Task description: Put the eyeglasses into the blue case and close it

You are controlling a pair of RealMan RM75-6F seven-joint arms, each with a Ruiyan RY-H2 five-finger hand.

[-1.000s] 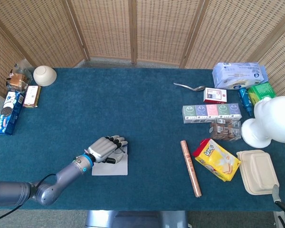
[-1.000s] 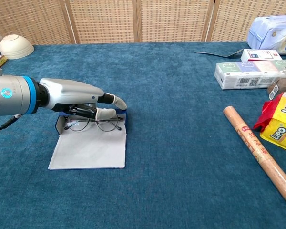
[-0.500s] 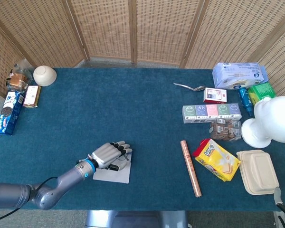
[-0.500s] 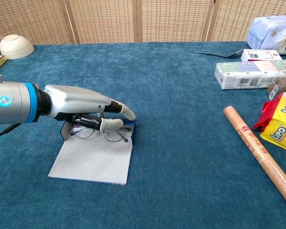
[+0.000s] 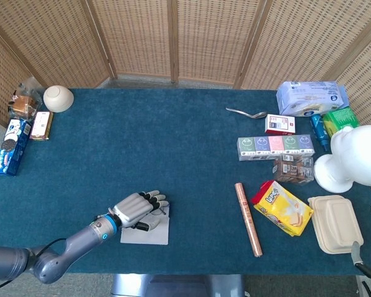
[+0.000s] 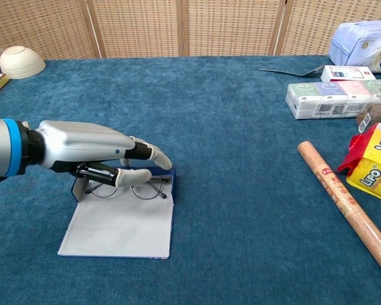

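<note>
The blue case (image 6: 167, 176) lies open near the table's front left, its grey flap (image 6: 117, 225) spread flat toward me. The thin-framed eyeglasses (image 6: 138, 189) lie inside it against the low blue back wall. My left hand (image 6: 95, 149) hovers flat over the case with its fingers stretched out, and its thumb touches the top of the glasses' frame. In the head view the left hand (image 5: 136, 207) partly covers the glasses, and part of a lens rim shows by the case's flap (image 5: 149, 231). Of my right hand only a grey sliver (image 5: 358, 252) shows at the bottom right edge.
A brown roll (image 5: 248, 218) and a yellow snack bag (image 5: 283, 208) lie right of centre. Boxes, a tissue pack (image 5: 275, 145) and a spoon (image 5: 246, 112) crowd the back right. A bowl (image 5: 58, 98) and snacks sit far left. A white takeaway box (image 5: 335, 223) sits at the right.
My left hand has drawn back toward the near left, and the case with the glasses has slid and turned with it. The glasses now lie flatter in the case.
</note>
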